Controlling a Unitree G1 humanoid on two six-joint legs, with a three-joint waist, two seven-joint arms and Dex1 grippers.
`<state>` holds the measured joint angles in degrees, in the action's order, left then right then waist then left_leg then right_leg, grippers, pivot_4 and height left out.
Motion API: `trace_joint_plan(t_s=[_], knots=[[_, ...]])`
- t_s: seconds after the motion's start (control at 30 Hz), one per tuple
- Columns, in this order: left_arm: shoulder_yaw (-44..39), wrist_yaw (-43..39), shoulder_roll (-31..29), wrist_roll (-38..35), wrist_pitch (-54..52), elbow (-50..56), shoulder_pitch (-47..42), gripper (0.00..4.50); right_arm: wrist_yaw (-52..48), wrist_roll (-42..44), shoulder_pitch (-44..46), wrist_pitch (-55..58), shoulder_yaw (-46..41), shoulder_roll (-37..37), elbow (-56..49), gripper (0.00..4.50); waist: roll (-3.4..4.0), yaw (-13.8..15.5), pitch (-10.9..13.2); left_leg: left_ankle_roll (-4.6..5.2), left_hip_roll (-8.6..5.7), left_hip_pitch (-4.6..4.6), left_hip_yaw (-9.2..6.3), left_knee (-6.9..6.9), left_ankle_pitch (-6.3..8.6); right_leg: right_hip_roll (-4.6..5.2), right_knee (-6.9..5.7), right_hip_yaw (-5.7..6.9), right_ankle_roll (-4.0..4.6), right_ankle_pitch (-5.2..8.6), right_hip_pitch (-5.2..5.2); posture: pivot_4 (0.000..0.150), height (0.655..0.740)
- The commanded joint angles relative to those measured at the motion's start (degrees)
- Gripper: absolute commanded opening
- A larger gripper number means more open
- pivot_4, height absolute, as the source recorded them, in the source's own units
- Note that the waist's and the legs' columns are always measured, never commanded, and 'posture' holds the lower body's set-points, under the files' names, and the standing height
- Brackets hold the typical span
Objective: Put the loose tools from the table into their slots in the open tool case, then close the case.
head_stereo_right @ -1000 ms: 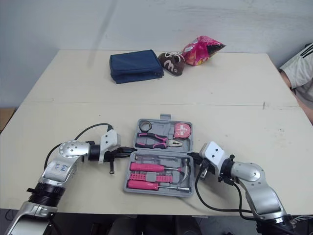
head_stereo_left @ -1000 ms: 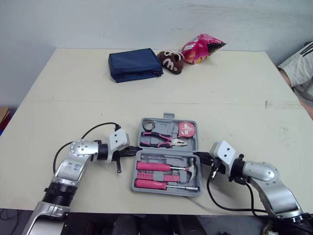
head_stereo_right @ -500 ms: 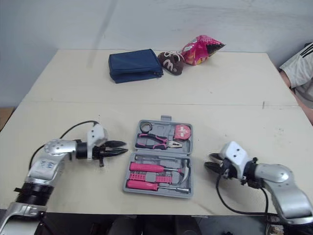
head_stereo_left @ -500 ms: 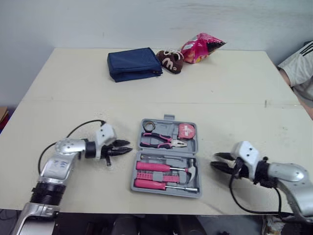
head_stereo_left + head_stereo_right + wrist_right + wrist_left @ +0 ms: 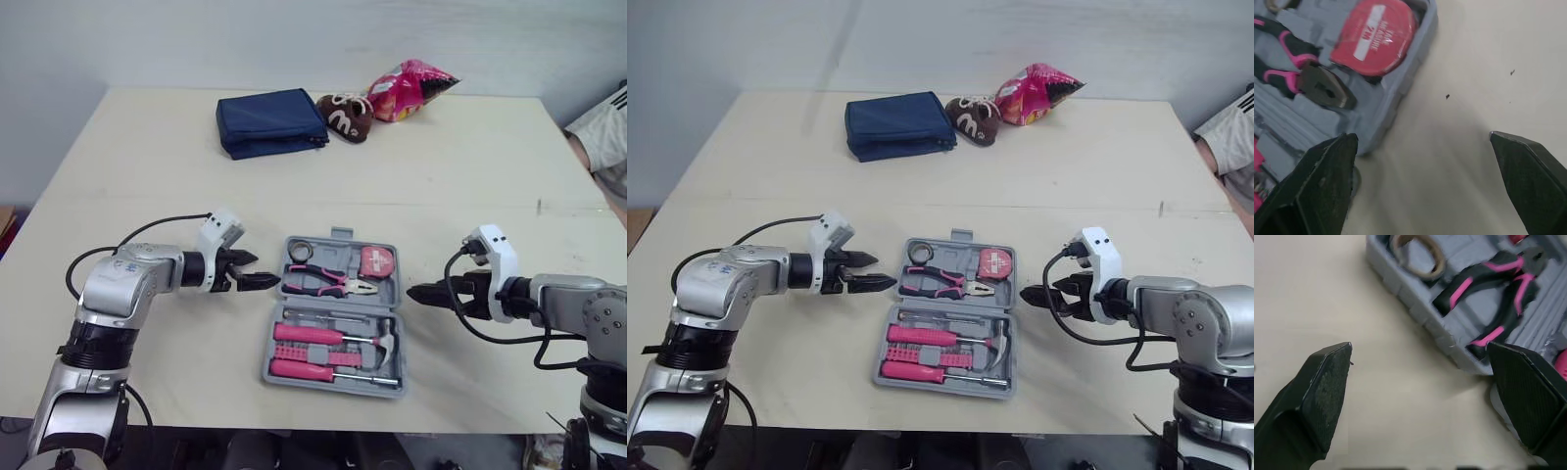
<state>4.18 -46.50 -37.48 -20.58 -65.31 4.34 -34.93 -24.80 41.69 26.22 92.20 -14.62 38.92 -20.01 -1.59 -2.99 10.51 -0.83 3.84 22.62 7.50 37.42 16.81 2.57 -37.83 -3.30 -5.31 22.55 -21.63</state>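
The grey tool case point(image 5: 272, 343) lies open flat near the table's front edge. Its far half holds black-and-pink pliers point(image 5: 328, 284), a red tape measure point(image 5: 372, 261) and a small tape roll point(image 5: 297, 252). Its near half holds a hammer point(image 5: 384, 338) and two screwdrivers, one of them pink-handled. My left gripper point(image 5: 265, 282) is open and empty just left of the far half, pointing at the pliers point(image 5: 1484, 298). My right gripper point(image 5: 416, 294) is open and empty just right of the case, level with the tape measure point(image 5: 1374, 39).
A navy pouch point(image 5: 269, 122), a brown shoe-shaped item point(image 5: 345, 115) and a pink snack bag point(image 5: 407, 86) sit along the table's far edge. A person's sleeve point(image 5: 602, 127) shows at the right edge. Bare tabletop surrounds the case.
Both grippers have gone from shut to open. They left the sides of the case's near half, drew outward, and now flank its far half.
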Motion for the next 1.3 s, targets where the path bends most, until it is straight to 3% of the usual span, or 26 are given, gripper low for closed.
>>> trace_joint_plan(t_s=[0.03,0.4,0.9,0.93,1.0,1.03,1.23,1.3], knots=[[3.48,2.71,-0.72,1.61,-2.31,2.55,-1.36,4.45,6.63,3.3,2.84,0.3,0.31,-1.73,0.75,4.5,0.0,-0.05,0.0,0.0,0.0,-0.01,0.01,0.03,0.0,0.01,0.04,0.0,0.0,0.0,0.0,0.15,0.74],[1.65,11.69,5.14,0.9,-9.13,2.94,-5.61,4.45,21.85,12.44,8.69,0.3,3.39,-4.61,4.8,4.5,0.0,0.15,0.0,-0.02,-0.07,-0.11,-0.04,-0.04,-0.32,0.0,-0.13,-0.03,-0.02,-0.07,0.05,0.15,0.74],[7.37,14.3,1.65,1.0,-14.03,6.56,-7.63,4.45,36.75,22.14,10.21,0.3,5.88,-6.45,8.56,4.5,0.0,-0.21,0.0,-0.06,-0.05,-0.11,0.0,-0.17,-0.34,-0.01,-0.08,-0.05,-0.02,-0.07,-0.01,0.15,0.74],[7.39,14.74,1.84,1.14,-13.95,6.6,-7.36,4.2,37.38,22.95,10.18,0.3,6.0,-6.49,8.6,4.5,0.0,-0.22,0.0,-0.06,-0.04,-0.11,0.0,-0.17,-0.34,-0.01,-0.08,-0.05,-0.02,-0.07,-0.01,0.15,0.74],[6.95,15.55,2.62,1.18,-13.97,6.4,-6.92,3.72,38.44,24.57,10.08,0.3,6.2,-6.67,8.7,4.0,0.0,-0.24,0.0,-0.06,-0.04,-0.12,0.0,-0.17,-0.34,-0.01,-0.08,-0.05,-0.02,-0.07,-0.01,0.15,0.74],[7.09,15.63,2.7,1.11,-13.99,6.46,-6.75,3.27,39.09,25.33,10.0,0.3,6.2,-6.81,8.77,3.72,0.0,-0.26,0.0,-0.06,-0.04,-0.12,0.0,-0.17,-0.34,-0.02,-0.09,-0.05,-0.02,-0.07,-0.01,0.15,0.74],[5.17,15.78,5.83,-0.97,-15.3,7.96,-5.34,0.64,43.68,28.41,9.41,0.3,2.61,-11.87,9.72,0.78,-0.01,-0.27,-0.01,-0.09,-0.03,-0.16,0.0,-0.16,-0.36,-0.03,-0.12,-0.06,-0.02,-0.07,0.01,0.15,0.74],[3.62,15.51,6.53,-1.9,-15.19,8.32,-5.03,0.03,44.47,27.99,9.66,0.3,0.52,-13.76,9.19,0.0,0.0,-0.24,-0.02,-0.08,-0.04,-0.26,0.0,-0.14,-0.39,-0.02,-0.14,-0.08,-0.02,-0.08,0.12,0.15,0.74]])
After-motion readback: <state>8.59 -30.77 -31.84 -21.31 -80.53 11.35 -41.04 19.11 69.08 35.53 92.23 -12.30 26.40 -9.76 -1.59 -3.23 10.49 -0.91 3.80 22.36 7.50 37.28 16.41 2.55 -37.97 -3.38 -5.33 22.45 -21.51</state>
